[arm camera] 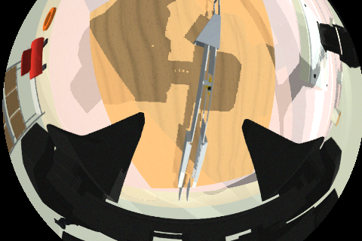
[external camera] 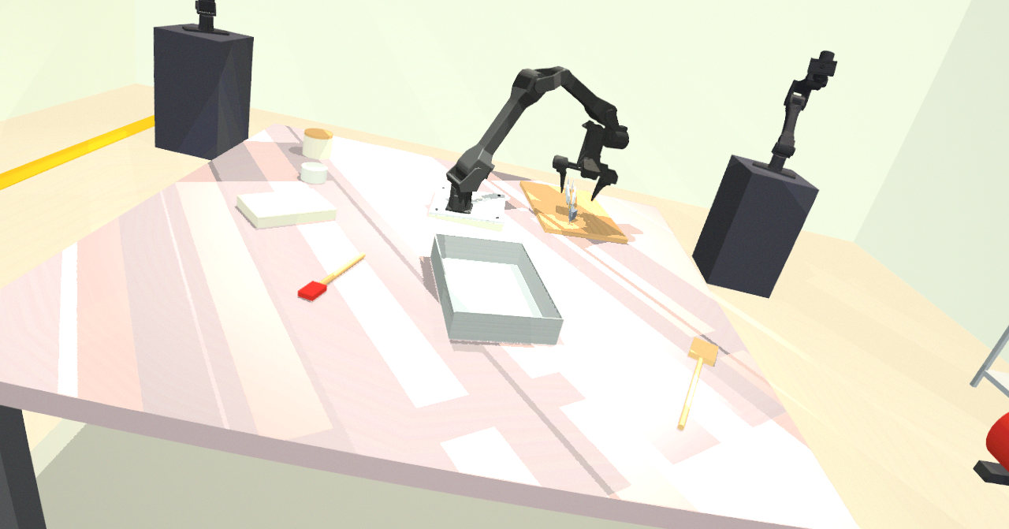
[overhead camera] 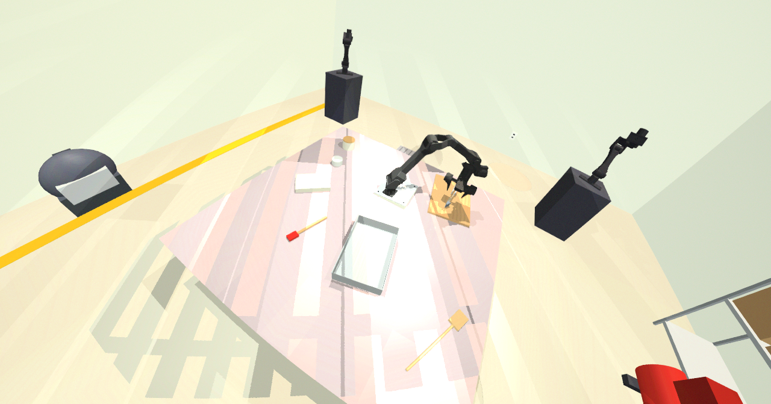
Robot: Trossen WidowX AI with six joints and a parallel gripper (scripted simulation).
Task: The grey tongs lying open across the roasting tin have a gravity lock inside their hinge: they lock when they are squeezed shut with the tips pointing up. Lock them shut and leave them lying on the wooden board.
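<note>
1. Had fingers [overhead camera: 465, 190] [external camera: 562, 180] spread wide, open room either side of the tongs [overhead camera: 447, 203] [external camera: 572, 213] [arm camera: 211, 34].
2. Showed tongs over the board [overhead camera: 458, 218] [external camera: 606, 231] [arm camera: 245, 7], tips up, hinge inside its edges; contact unclear.

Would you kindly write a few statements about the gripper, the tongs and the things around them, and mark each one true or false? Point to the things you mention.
1. The gripper [overhead camera: 458, 188] [external camera: 579, 191] [arm camera: 196, 120] is open. True.
2. The tongs [overhead camera: 449, 202] [external camera: 568, 201] [arm camera: 204, 90] are across the roasting tin [overhead camera: 357, 285] [external camera: 504, 325]. False: they are at the wooden board [overhead camera: 458, 217] [external camera: 539, 198] [arm camera: 128, 86].
3. The tongs' two arms are spread wide apart. False: they run close together.
4. The brush with the red head [overhead camera: 293, 236] [external camera: 312, 290] lies outside the roasting tin. True.
5. The gripper's fingers are clamped on the tongs. False: they stand apart, on either side of them.
</note>
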